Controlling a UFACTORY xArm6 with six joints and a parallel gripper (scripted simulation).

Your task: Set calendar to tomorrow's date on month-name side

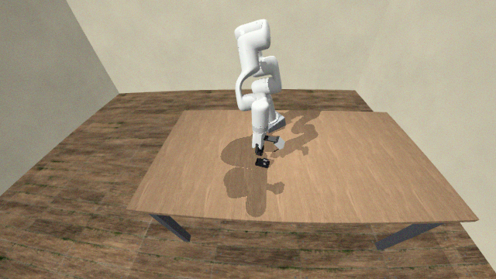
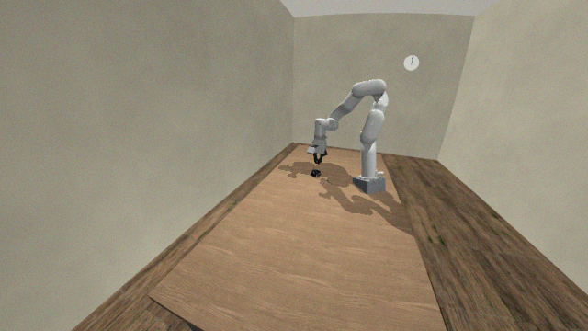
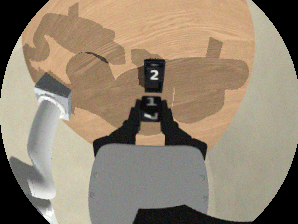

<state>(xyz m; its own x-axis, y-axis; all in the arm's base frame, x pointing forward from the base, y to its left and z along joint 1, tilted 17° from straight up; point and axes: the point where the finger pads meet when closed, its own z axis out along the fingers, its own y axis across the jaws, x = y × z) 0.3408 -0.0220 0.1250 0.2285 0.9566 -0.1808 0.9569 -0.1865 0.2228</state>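
The small black tray (image 1: pixel 258 163) (image 2: pixel 315 174) lies on the table below the gripper. A black cube (image 3: pixel 154 75) with a white 2 toward the wrist camera is at the tray; in the wrist view the 2 reads upright. How it sits on the tray's floor is too small to tell. My gripper (image 1: pixel 259 153) (image 2: pixel 318 162) (image 3: pixel 151 106) is shut on a second black cube and holds it above the table, near the tray. This held cube (image 3: pixel 151 109) shows a 1 and, below it, what looks like a 7 lying askew. The month's name is not readable.
The arm's base (image 1: pixel 277 122) (image 2: pixel 369 184) stands at the table's back edge. The wooden table (image 1: pixel 329 174) (image 2: pixel 299 239) reaches far to both sides of the tray. The arm's shadows fall around the tray.
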